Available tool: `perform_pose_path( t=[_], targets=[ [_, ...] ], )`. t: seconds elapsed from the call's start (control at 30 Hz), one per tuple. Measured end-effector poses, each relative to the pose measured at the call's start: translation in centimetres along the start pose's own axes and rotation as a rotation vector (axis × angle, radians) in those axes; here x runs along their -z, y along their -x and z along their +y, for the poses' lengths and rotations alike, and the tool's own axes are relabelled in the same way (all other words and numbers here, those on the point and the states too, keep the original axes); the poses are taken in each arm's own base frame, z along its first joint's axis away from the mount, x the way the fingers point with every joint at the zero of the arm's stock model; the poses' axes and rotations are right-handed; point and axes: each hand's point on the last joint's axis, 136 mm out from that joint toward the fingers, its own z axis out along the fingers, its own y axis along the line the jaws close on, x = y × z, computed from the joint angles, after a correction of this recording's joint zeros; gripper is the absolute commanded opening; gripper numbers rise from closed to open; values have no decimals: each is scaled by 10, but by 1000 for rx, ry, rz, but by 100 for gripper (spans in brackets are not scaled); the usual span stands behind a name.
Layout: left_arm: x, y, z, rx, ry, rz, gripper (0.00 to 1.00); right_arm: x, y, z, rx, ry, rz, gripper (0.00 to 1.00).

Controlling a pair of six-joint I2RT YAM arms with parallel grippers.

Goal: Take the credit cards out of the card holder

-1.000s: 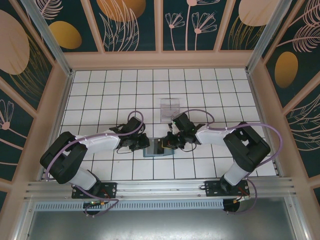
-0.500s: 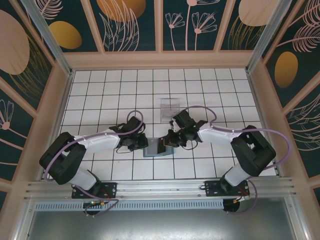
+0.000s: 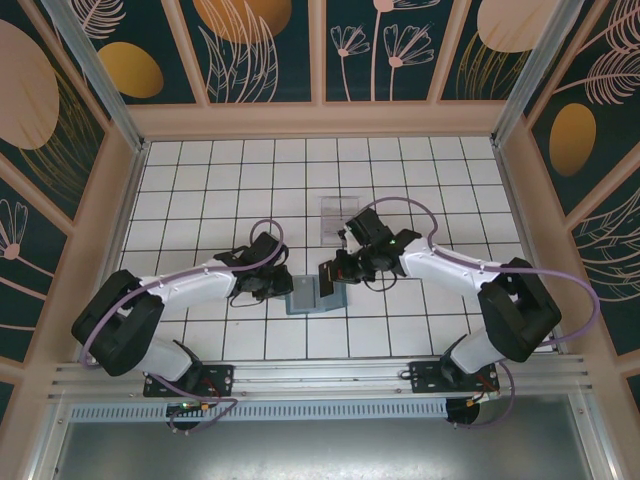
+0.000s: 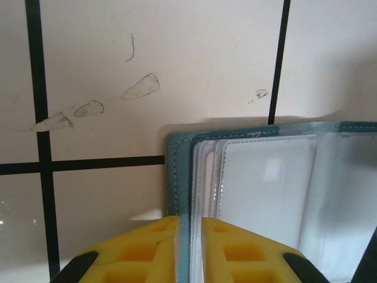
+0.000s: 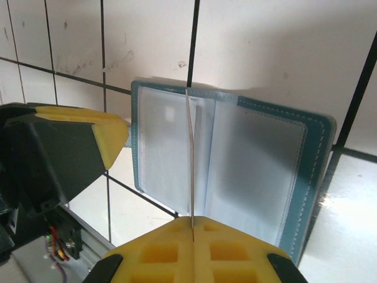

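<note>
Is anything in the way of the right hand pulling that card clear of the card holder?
Nothing visible. The right hand is shut on the card, held edge-on over the open card holder. The left hand pinches the holder's edge, off to one side of the card.

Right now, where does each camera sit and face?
Top: above and behind the arms, looking down on the tiled table; both arms, left pincer and right pincer show.
Left wrist: on the left arm, facing down at the wallet edge its pincer grips.
Right wrist: on the right arm, facing the open wallet; its pincer holds a card edge-on.
Shared: all three show the wallet.
</note>
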Motion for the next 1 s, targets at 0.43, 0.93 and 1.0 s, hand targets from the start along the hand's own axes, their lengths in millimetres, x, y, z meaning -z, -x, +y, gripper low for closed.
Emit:
perform_pose_path(
  t=[0.43, 0.93, 1.0],
  targets=[
    [7, 6, -4, -13, 1, -23, 20, 31, 40, -6, 665, -298, -4, 0],
    [10, 10, -9, -25, -7, -31, 20, 44, 33, -31, 1336, -561, 227, 0],
    [10, 10, -9, -25, -7, -31, 20, 45, 34, -32, 1375, -571, 239, 0]
  ],
)
